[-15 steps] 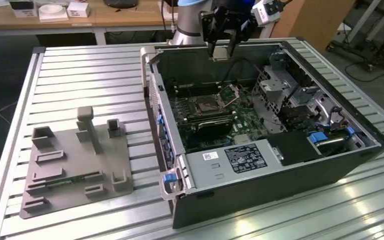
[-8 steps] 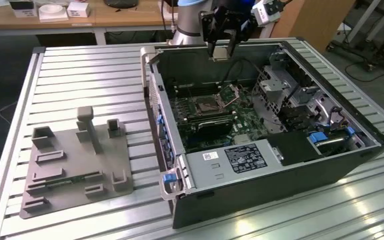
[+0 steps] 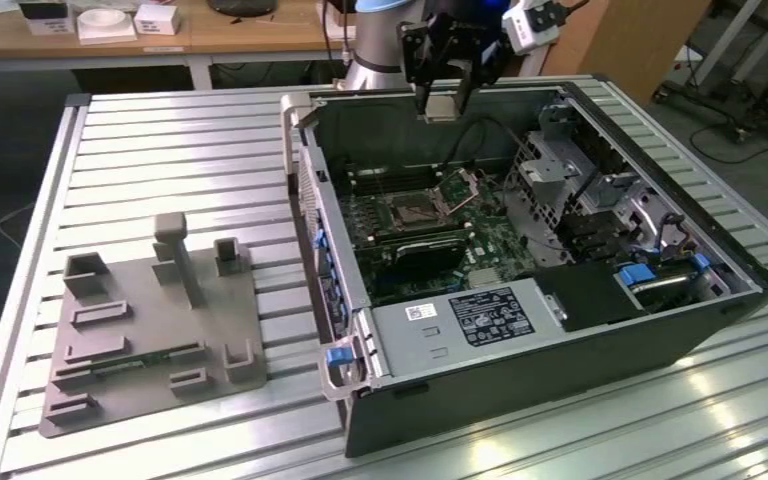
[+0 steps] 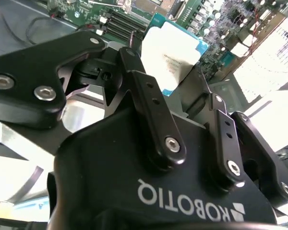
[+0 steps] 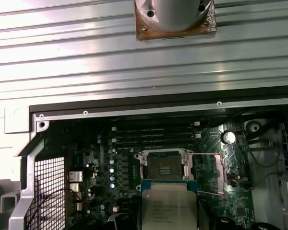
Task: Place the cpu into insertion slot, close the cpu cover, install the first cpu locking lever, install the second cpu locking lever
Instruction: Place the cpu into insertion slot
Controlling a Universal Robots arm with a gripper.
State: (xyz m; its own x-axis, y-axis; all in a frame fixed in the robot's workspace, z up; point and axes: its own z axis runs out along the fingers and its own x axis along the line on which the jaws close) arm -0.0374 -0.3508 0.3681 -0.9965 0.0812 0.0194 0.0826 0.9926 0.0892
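The gripper (image 3: 440,95) hangs over the far end of an open computer case (image 3: 518,400), which lies on its side on a slatted aluminium desk (image 3: 171,150). Its jaws are clenched on the cpu (image 3: 440,110), a small flat square chip held by two opposite edges. In the second wrist view the black fingers (image 4: 151,103) reach out on either side of the chip's pale metal top (image 4: 175,50), with the green board blurred beyond.

In the exterior view the cpu is up at the level of the case's rim, well apart from the insertion slot (image 3: 411,213) on the motherboard below. The slot is bare, its dark centre showing inside the silver rim. In the first wrist view the cpu (image 5: 169,206) sits in the foreground with the uncovered slot (image 5: 165,166) beyond it, and the long black memory slots (image 5: 153,136) lie past the socket.

The cpu cover (image 3: 470,185) stands tilted up from the socket's edge on the exterior view's right. It is not down over the slot.

Nearer the camera in the case lies a grey box with a white label (image 3: 471,318). On the exterior view's left, a grey moulded fixture (image 3: 151,330) with upright posts rests on the desk, apart from the case.
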